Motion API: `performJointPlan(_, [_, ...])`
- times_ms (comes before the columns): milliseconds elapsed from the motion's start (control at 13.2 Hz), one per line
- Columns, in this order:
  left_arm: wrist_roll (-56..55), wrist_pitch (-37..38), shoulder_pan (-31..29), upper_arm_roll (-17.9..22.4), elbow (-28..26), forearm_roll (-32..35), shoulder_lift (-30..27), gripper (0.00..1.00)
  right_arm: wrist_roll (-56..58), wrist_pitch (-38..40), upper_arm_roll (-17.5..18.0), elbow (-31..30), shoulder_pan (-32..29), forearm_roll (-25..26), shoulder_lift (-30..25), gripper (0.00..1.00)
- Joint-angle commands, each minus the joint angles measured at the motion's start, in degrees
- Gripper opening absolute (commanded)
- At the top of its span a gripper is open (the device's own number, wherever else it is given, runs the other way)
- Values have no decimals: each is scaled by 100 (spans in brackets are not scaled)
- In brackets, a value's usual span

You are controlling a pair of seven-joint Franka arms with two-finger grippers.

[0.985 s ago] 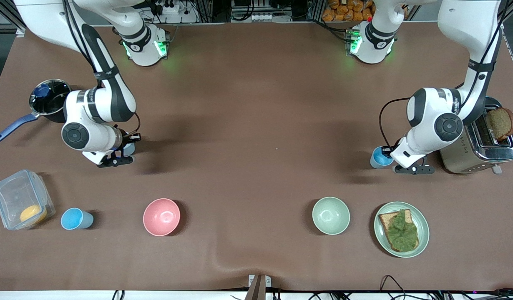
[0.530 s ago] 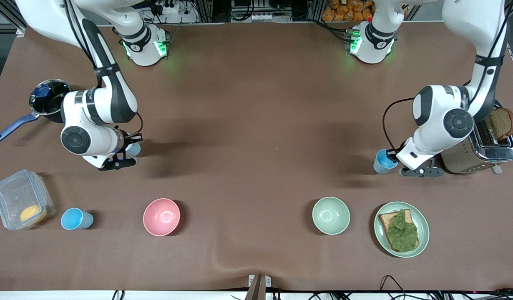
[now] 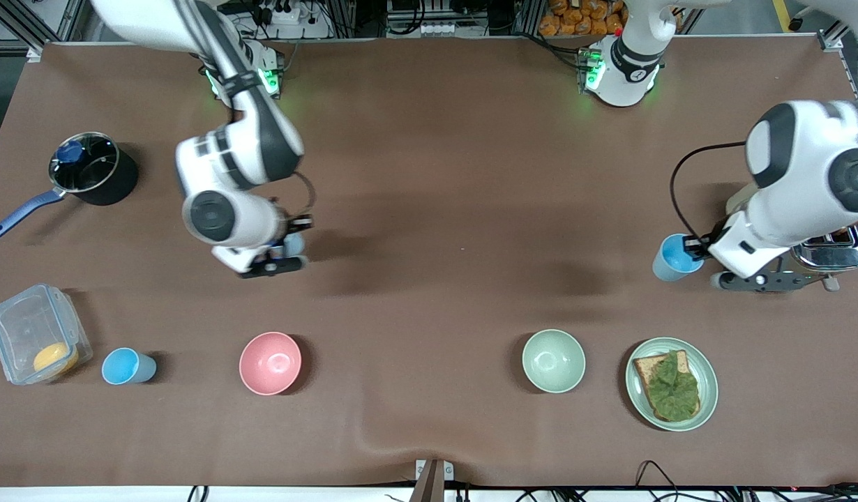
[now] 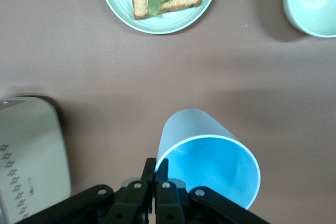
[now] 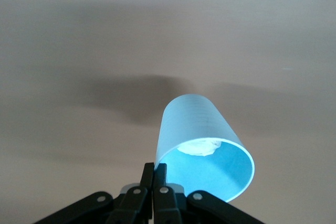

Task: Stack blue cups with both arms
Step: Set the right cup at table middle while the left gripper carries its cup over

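My left gripper [image 3: 695, 246] is shut on the rim of a light-blue cup [image 3: 674, 258] and holds it in the air beside the toaster; in the left wrist view the cup [image 4: 210, 153] hangs tilted from the closed gripper [image 4: 156, 166]. My right gripper [image 3: 287, 245] is shut on the rim of a second blue cup [image 3: 294, 243], mostly hidden by the wrist, over bare table; the right wrist view shows this cup [image 5: 202, 145] pinched by the gripper [image 5: 154, 170]. A third blue cup [image 3: 127, 367] stands upright between the plastic container and the pink bowl.
A pink bowl [image 3: 270, 362], a pale green bowl [image 3: 553, 360] and a plate with toast [image 3: 671, 411] sit in a row near the front camera. A plastic container [image 3: 35, 333] and a pot [image 3: 91, 171] are at the right arm's end. A toaster [image 3: 823, 254] is under the left arm.
Both arms have risen with their cups. The right arm carried its cup toward the table's middle. The left arm moved its cup toward its own end of the table.
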State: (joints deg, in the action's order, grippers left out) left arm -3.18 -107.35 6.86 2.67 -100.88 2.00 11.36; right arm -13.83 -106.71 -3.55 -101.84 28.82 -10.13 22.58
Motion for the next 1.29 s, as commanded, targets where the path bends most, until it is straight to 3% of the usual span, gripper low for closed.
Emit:
performJointPlan(0, [37, 687, 35, -30, 708, -209, 86, 0, -837, 107, -76, 1127, 604, -217, 912, 0])
performJointPlan(227, [-24, 848, 26, -222, 886, -235, 77, 0, -1437, 63, -67, 1955, 1099, -199, 1599, 0])
performJointPlan(455, [-164, 996, 61, -241, 1122, -559, 77, 0, -1553, -559, -75, 2010, 1275, -514, 1732, 0])
performJointPlan(758, [-954, 1216, 35, -696, 1202, -605, 77, 0, -1570, -789, -67, 2010, 1372, -648, 1917, 0])
performJointPlan(833, [-1234, 1251, 35, -802, 1211, -622, 94, 0, -1596, -842, -67, 2010, 1381, -648, 1935, 8])
performJointPlan(909, [-1463, 1261, 52, -899, 1202, -631, 94, 0, -1666, -955, -75, 2001, 1450, -622, 1935, 40])
performJointPlan(985, [-1657, 1261, 44, -1039, 1193, -640, 120, 0, -1667, -1122, -76, 2001, 1547, -578, 1935, 98])
performJointPlan(1212, [-2097, 1243, 79, -1295, 1211, -640, 191, 0, -1641, -1151, -119, 2184, 1539, -560, 1777, 100])
